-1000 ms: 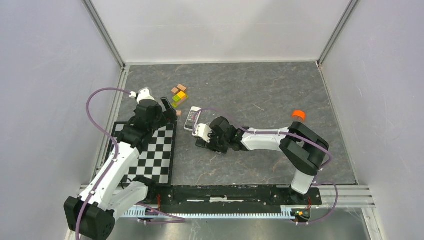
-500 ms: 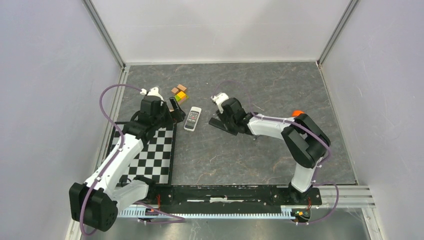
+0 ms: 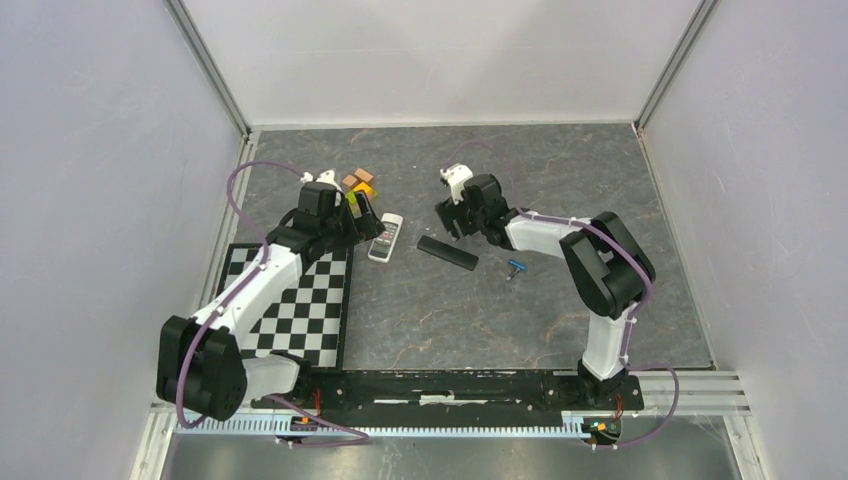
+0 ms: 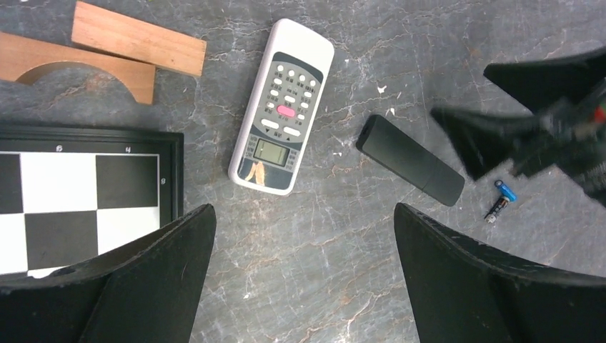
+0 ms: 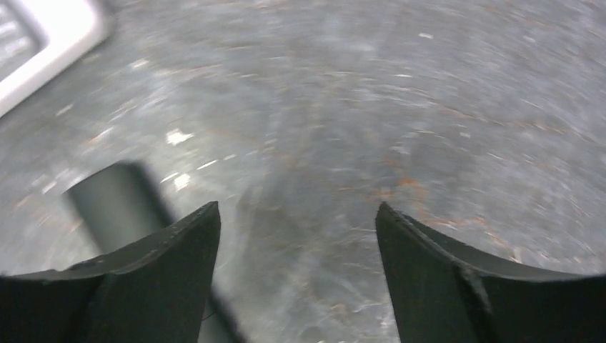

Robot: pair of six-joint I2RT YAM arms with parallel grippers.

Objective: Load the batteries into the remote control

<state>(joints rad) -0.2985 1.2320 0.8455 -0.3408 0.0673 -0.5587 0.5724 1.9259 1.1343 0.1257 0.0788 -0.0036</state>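
Observation:
The white remote control [image 3: 385,238] lies button face up on the grey table; it also shows in the left wrist view [image 4: 282,107]. My left gripper [image 3: 362,220] is open and empty, just left of the remote [image 4: 301,214]. A bright blue battery [image 3: 515,267] lies on the table right of the black bar, with a thin dark piece at its end [image 4: 504,191]. I cannot make out a purple battery. My right gripper [image 3: 447,215] is open and empty above the black bar's far end [image 5: 296,211]. The right wrist view is blurred.
A slim black bar [image 3: 447,252] lies between remote and battery [image 4: 411,160]. A chessboard [image 3: 310,300] lies at the front left. Coloured blocks [image 3: 358,188] and wooden pieces [image 4: 136,46] lie behind the remote. Walls enclose the table.
My right arm has swung from beside the remote to the back right, uncovering the black bar and the blue battery. My left arm has reached further toward the remote.

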